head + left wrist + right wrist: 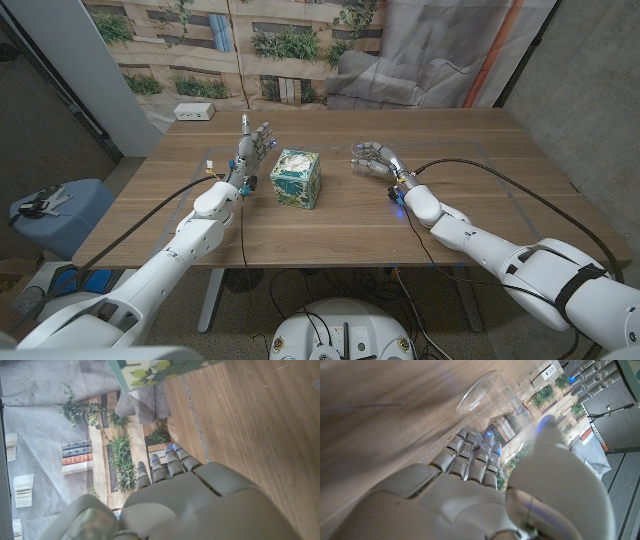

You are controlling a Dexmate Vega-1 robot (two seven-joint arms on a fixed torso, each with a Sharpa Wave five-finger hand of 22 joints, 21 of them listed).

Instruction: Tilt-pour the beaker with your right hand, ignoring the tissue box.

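My right hand (376,158) is over the table's middle right, and its fingers (470,455) and thumb (555,455) hold a clear glass beaker (490,405). The beaker is roughly upright. In the head view the glass is only a faint glint (358,162) at the fingertips. A green-patterned tissue box (296,178) stands in the middle of the table, and a corner of it (150,370) lies ahead of my left hand. That left hand (254,148) stands just left of the box, fingers (162,465) stretched out and holding nothing.
A white power strip (194,112) lies at the table's far left corner. Black cables (470,165) run from both arms across the tabletop. A blue storage box stands off the table's left side. A printed backdrop (300,40) hangs behind the far edge.
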